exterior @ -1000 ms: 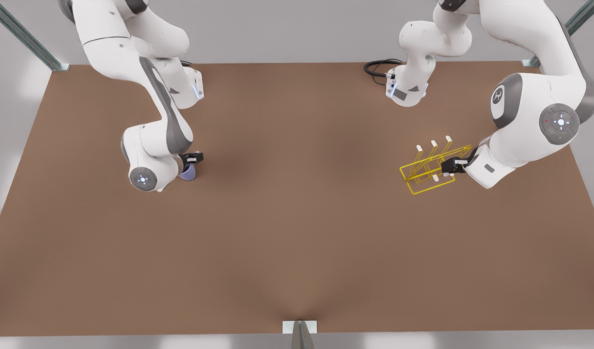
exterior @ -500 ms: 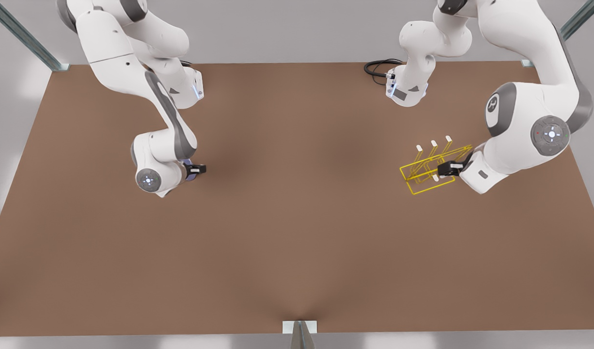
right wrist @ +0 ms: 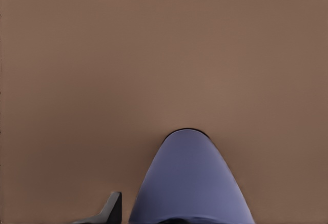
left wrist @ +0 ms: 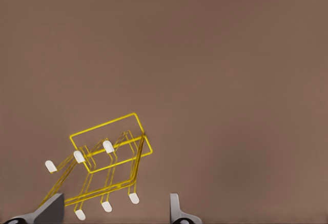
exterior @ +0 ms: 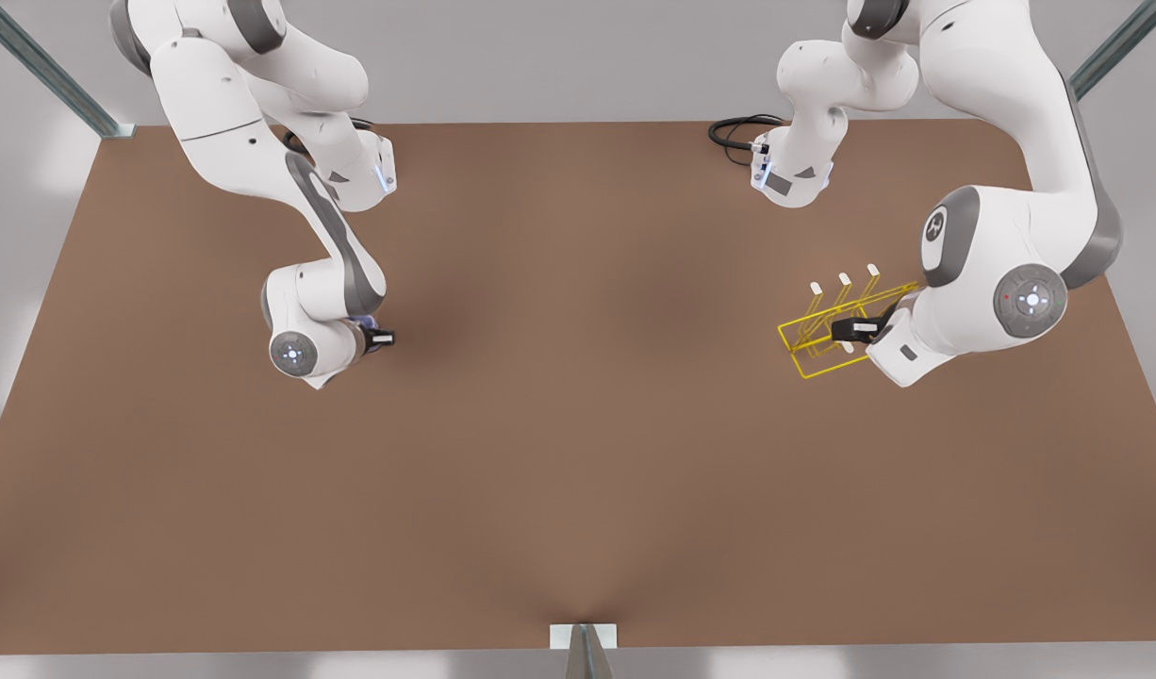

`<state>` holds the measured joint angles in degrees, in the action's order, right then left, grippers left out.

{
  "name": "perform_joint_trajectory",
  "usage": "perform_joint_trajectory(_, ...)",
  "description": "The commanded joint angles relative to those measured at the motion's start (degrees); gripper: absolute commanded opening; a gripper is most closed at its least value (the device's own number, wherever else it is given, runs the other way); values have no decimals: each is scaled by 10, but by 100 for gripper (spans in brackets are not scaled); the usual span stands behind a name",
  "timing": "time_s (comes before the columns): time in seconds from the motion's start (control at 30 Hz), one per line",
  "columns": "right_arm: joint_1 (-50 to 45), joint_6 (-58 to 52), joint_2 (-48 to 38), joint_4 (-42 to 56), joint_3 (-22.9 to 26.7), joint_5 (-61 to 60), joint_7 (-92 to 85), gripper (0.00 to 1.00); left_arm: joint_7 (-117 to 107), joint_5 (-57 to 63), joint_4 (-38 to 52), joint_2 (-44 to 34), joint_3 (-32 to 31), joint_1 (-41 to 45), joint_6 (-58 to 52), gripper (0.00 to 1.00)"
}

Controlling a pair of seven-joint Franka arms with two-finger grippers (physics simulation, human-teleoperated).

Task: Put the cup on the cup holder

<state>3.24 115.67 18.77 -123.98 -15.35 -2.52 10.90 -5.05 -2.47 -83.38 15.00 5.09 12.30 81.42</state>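
Brown bench (exterior: 578, 453) carries both things far apart. At the front view's left, the right gripper (exterior: 378, 337) sits at the cup (right wrist: 189, 183); whether its fingers have closed I cannot tell. At the front view's right, the left gripper (exterior: 851, 329), fingers spread, straddles the cup holder (exterior: 828, 330). Lifting, carrying and placing all remain.

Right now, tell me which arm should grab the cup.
The right. The right gripper, on the front view's left, is down at the cup, which sits close between its fingers. The left gripper, open, hangs over the cup holder across the table.
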Motion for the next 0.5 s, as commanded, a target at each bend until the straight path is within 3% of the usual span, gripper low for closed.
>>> perform_joint_trajectory(0.0, 0, 8, 0, 1, 0, 11, 15, 21, 0, 0, 0, 4, 1, 0, -4, 100)
perform_joint_trajectory(0.3, -2, -19, -16, 34, 0, 11, 43, 21, 3, 0, 1, 4, 0, 0, -5, 100)
perform_joint_trajectory(0.47, -10, -11, 36, 191, -5, -21, 69, 21, 3, 0, 1, 3, 0, 0, -9, 100)
